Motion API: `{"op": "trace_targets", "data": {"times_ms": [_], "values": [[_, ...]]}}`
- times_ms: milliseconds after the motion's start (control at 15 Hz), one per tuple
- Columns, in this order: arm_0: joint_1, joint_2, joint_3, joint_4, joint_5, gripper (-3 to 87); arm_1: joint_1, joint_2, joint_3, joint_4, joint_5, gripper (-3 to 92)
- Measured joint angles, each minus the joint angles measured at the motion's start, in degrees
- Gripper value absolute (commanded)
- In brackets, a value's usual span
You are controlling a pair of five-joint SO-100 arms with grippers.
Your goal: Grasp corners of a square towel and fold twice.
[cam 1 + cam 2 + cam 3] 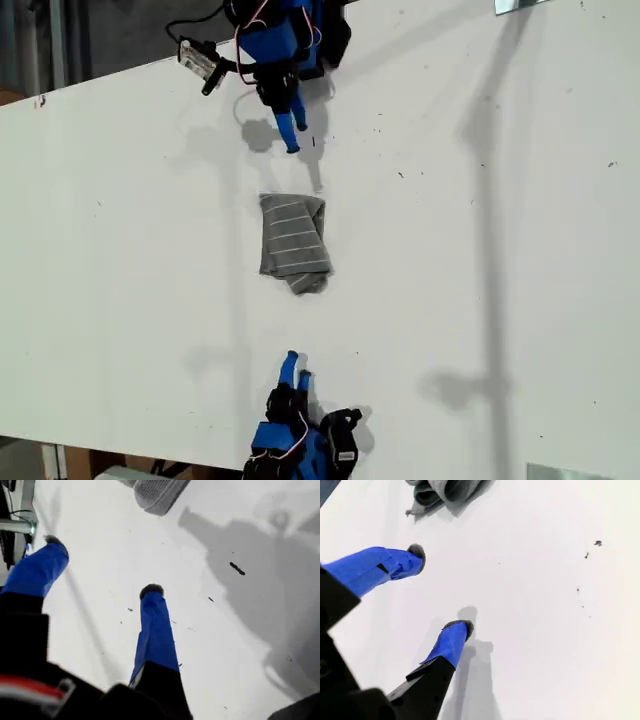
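Pincer of my first gripper [102, 566] stands spread, its two blue fingers wide apart with nothing between them, poised above bare white worktop [500, 250]. My second gripper [438, 589] is in the same state, its pincer spread and empty, with the lower fingertip close to the surface above its own shadow. Each wrist view shows the towel [157, 492] only at the far edge of the picture, ahead of the fingers and apart from them. One view catches a rounded grey end, and the other shows stacked layers of cloth. In the exterior view, one blue arm reaches in from the top edge and another from the bottom edge, both pointing toward the middle. The wrist views do not make clear which arm is which. The towel lies between the arms near the centre of the worktop, touching neither. It is a small, compact grey bundle with pale stripes running across it, and it looks several layers thick. Its upper end is fairly square, while its lower end sags into a skewed tip. By that shape the two folds appear done, though loosely. At most, neatening the uneven end seems left.
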Motion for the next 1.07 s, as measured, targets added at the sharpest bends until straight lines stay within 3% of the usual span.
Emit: {"op": "trace_targets", "data": {"times_ms": [133,400,600,1067], "values": [[-2.4,0.4,0.1,0.0,2.0,23.5,-2.1,-0.1,4.4,0.0,7.6,21.5],[-1.6,0.4,1.0,-0.9,13.7,22.3,-4.5,-0.1,5.8,1.1,0.6,21.5],[-1.1,0.4,1.3,-1.4,27.4,20.0,-4.5,-0.1,5.8,1.5,-1.8,21.5],[-1.1,0.4,1.3,-1.4,28.8,19.2,-4.5,-0.1,5.8,1.5,-1.8,21.5]]}}
